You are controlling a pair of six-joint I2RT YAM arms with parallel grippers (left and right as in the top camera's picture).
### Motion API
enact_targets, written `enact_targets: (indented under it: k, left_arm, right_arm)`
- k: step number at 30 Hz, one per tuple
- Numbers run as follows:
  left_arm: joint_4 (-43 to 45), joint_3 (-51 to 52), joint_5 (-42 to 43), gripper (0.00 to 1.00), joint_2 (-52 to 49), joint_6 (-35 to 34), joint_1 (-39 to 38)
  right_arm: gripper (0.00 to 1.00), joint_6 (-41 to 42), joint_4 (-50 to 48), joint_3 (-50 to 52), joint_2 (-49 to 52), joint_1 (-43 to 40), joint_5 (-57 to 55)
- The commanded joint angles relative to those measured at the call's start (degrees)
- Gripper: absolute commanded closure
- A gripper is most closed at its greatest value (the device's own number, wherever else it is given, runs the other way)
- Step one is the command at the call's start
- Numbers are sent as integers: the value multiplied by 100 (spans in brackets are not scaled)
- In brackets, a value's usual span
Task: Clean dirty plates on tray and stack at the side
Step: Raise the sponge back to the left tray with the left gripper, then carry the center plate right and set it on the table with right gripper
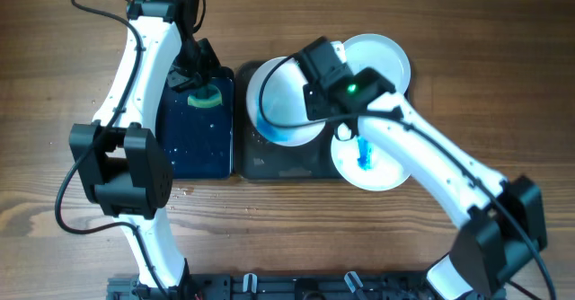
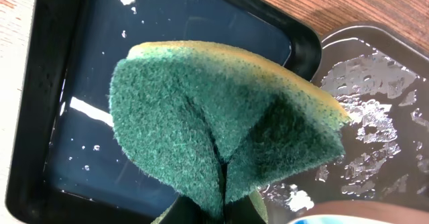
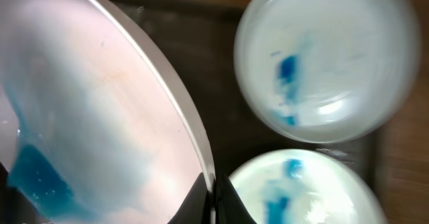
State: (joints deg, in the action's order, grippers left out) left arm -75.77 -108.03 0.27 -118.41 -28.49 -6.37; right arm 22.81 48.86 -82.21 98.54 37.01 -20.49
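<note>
Risk: over the left end of the tray (image 1: pixel 286 163), the tilted plate (image 1: pixel 280 98) hangs by a thin rim pinch and may pivot or slip under sponge (image 2: pixel 221 110) pressure; right claw (image 3: pixel 213 198) closed on that rim, left claw (image 2: pixel 220 209) clamped on the folded sponge just left of the tray.

You have bright, even light from above in the overhead view, and the worktop (image 1: pixel 54 66) carries only soft, faint shadows beside the arms. Your left wrist view is sharp on the sponge (image 2: pixel 221 130). White glints sit on the water in the tub (image 2: pixel 40 117), and patchy glare covers the wet tray (image 2: pixel 375 110). Your right wrist view is soft throughout: the close plate (image 3: pixel 87 103) is out of focus, and the second plate (image 3: pixel 328 56) and third plate (image 3: pixel 301 187) beyond it are smeared.
</note>
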Motion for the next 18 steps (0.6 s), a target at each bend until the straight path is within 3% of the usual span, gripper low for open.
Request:
enact_targets:
  k: [1, 13, 18]
  left_arm:
    - [-11, -105, -11, 96, 22, -28, -15]
    - [-13, -105, -11, 96, 22, -28, -15]
    - [-15, -105, -11, 96, 22, -28, -15]
  right_arm:
    - [96, -33, 173, -44, -256, 404, -2026]
    - [96, -332, 472, -44, -332, 1947, -6544]
    - [96, -605, 345, -44, -332, 2192, -6651]
